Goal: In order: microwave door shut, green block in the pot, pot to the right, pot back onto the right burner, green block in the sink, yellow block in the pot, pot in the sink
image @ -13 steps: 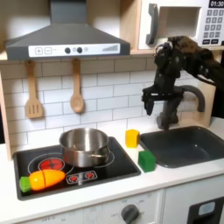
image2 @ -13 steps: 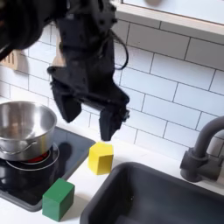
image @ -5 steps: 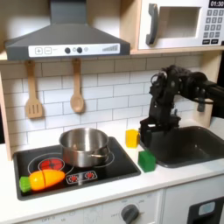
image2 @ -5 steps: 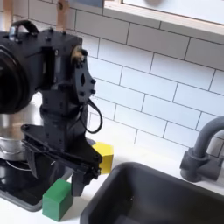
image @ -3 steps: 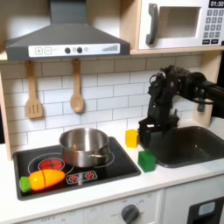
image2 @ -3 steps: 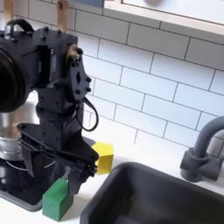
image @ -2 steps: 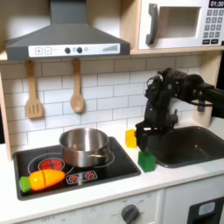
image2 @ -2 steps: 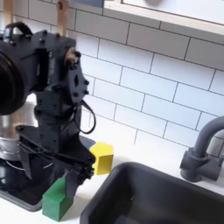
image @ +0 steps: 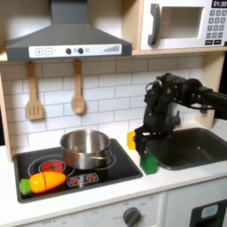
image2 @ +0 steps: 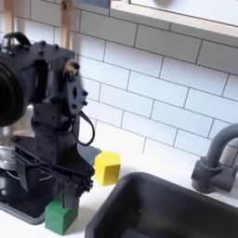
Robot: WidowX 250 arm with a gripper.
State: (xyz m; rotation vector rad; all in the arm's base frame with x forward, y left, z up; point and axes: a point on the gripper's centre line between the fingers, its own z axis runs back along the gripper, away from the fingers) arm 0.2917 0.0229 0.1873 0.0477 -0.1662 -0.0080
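- While the black arm reaches down over the bench between stove and sink, the hand (image: 146, 151) sits low at the green block (image: 149, 164), with its fingers spread on either side of the block's top.
- In the second exterior view, the hand (image2: 61, 191) is directly over the green block (image2: 60, 217); the fingers appear parted, but whether they touch the block cannot be told.
- The green block rests on the white bench (image: 182, 186) just beside the right edge of the black stovetop (image: 106, 173), towards the bench's front edge.
- The yellow block (image2: 108, 168) stands on the bench behind the green block, nearer the tiled back wall, apart from it; in the first exterior view the arm partly covers it.
- The pot (image: 85, 148) stands on the stovetop, on the burner nearer the sink, well apart from the hand.
- The sink (image: 191, 148) is a dark basin set into the bench at the first exterior view's right, with its curved faucet (image2: 212, 167) at the back edge.
- The microwave door (image: 182, 25) on the upper shelf is closed flat.
- A toy carrot (image: 43, 182) lies at the front left corner of the stovetop.
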